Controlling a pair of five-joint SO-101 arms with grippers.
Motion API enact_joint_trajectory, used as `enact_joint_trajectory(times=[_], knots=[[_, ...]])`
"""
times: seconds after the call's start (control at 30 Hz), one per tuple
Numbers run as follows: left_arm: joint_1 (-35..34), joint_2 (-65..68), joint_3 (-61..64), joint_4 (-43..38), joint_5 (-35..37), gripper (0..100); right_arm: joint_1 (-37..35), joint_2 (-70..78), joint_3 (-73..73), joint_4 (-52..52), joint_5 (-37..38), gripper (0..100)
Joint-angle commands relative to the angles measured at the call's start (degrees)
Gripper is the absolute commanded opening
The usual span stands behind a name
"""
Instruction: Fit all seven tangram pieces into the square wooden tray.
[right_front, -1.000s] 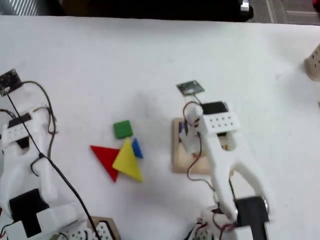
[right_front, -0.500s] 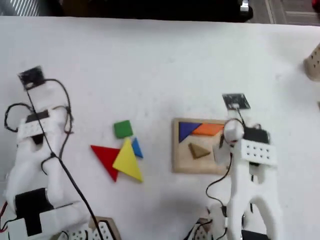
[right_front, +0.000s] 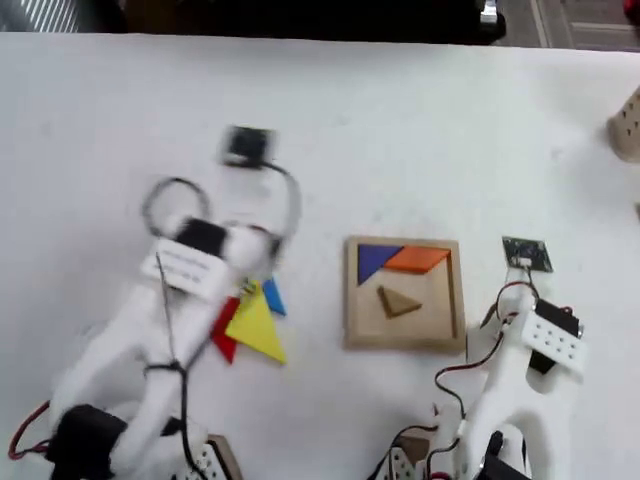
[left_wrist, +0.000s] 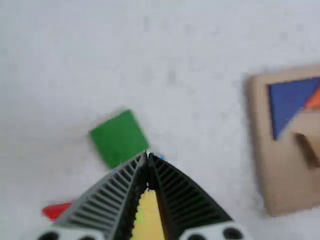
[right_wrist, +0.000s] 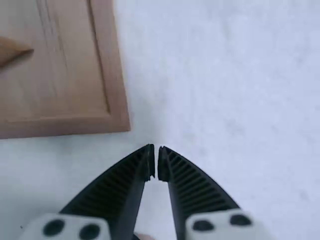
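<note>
— on the white worktop (right_front: 420, 130), where's the square wooden tray (right_front: 405, 342)?
— right of centre, lying flat. three pieces lie inside it: a blue triangle (right_front: 373, 259) in one far corner, an orange piece (right_front: 420, 259) touching it along the far rim, and a small brown triangle (right_front: 399, 301) alone near the middle.
— and the others?
— loose on the worktop, to the tray's left and well apart from it. a yellow triangle (right_front: 255, 324) touches a red triangle (right_front: 224, 340), a small blue piece (right_front: 274, 298) touches the yellow one, and the green square (left_wrist: 119, 138) lies flat just beside them.
— left tool (left_wrist: 148, 158)?
— closed, fingertips pressed together, holding nothing. it hangs over that cluster, its tip at the green square's edge, with yellow showing beneath.
— right tool (right_wrist: 154, 151)?
— its fingers are drawn together too, with only a hairline gap and nothing between them. it sits above bare worktop just beside a near corner of the tray, on the side away from the loose pieces.
</note>
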Motion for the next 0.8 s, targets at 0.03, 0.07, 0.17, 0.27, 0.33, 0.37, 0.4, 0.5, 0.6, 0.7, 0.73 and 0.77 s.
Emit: enact_joint_trajectory(times=[0.03, 0.07, 0.17, 0.27, 0.33, 0.37, 0.4, 0.5, 0.6, 0.7, 0.73, 0.77], knots=[[20.09, -3.12, -1.76, -5.71, 0.7, 2, 1.63, -1.54, 0.18, -0.66, 2.46, 1.8], [22.11, -3.12, -1.23, -7.56, 0.7, 2, 1.45, -1.54, 0.18, -0.75, 2.46, 1.8], [27.3, -3.12, 2.11, -15.21, 0.7, 2, 1.36, -1.54, 0.18, -0.75, 2.29, 1.8], [31.34, -0.4, 6.95, -29.01, 0.7, 2, 1.63, -1.54, 0.18, -0.75, 2.46, 1.8], [33.36, 4.79, 9.23, -38.24, 0.7, 2, 1.63, -1.54, 0.18, -0.75, 2.64, 1.8], [33.98, 7.96, 9.41, -41.14, 0.79, 2, 1.54, -1.54, 0.18, -0.75, 2.64, 1.8], [34.33, 11.12, 8.88, -42.46, 0.79, 2, 1.45, -1.54, 0.18, -0.84, 2.64, 1.8], [34.86, 19.03, 3.69, -41.67, 0.79, 2, 1.27, -1.54, 0.79, -2.68, 2.46, 1.8], [34.77, 21.85, -0.09, -37.71, 0.79, 2, -0.57, -1.54, 1.05, -3.47, 2.29, 1.8], [35.03, 21.85, -1.14, -34.2, 2.37, 2, -1.71, -1.54, 1.05, -3.47, 2.29, 1.8], [35.03, 21.85, -1.41, -33.05, 4.48, 2, -1.8, -1.54, 1.05, -3.47, 2.29, 1.8], [34.77, 21.93, -1.58, -32.09, 6.95, 2, -1.8, -1.54, 1.05, -3.47, 2.37, 1.8]])
